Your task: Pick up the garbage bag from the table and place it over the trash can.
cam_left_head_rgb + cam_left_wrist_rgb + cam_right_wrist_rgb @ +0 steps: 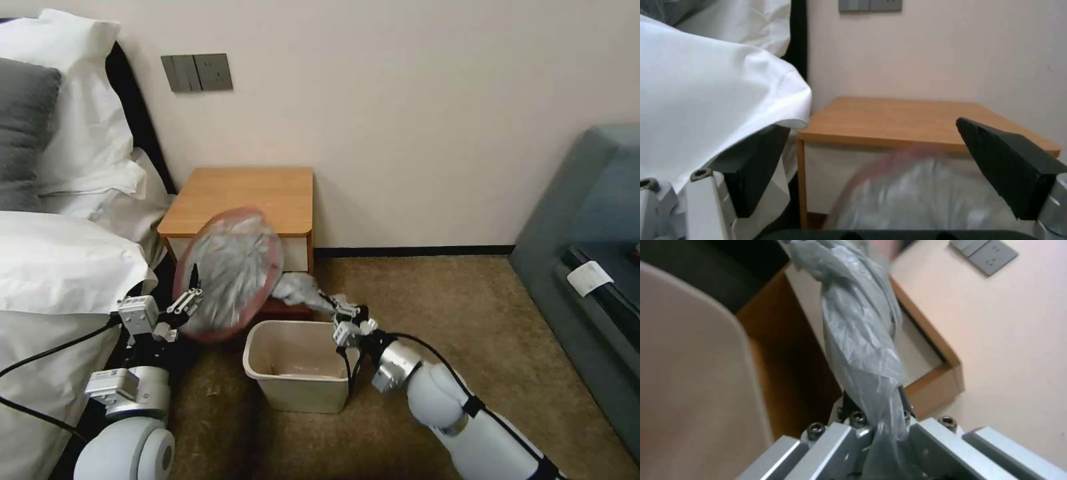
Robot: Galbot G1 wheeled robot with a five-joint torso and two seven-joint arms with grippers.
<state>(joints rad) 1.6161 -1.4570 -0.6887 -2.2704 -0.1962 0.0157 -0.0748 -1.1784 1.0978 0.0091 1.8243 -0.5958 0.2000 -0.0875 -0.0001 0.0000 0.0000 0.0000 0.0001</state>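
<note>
Only the right gripper holds the garbage bag point(233, 267), up and to the left of the trash can point(297, 365): right gripper point(341, 313) pinches its twisted tail, left gripper point(190, 300) spread wide at its red rim; light, limp, slippery film, best gripped at the rim

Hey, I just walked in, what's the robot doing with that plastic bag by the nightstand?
The robot is holding the garbage bag in the air, off the table. The right gripper is shut on the bag's twisted grey tail, just above the trash can and its far rim. The left gripper is open at the bag's red-rimmed mouth, which hangs up and to the left of the bin. The bag is not yet over the can.
</note>
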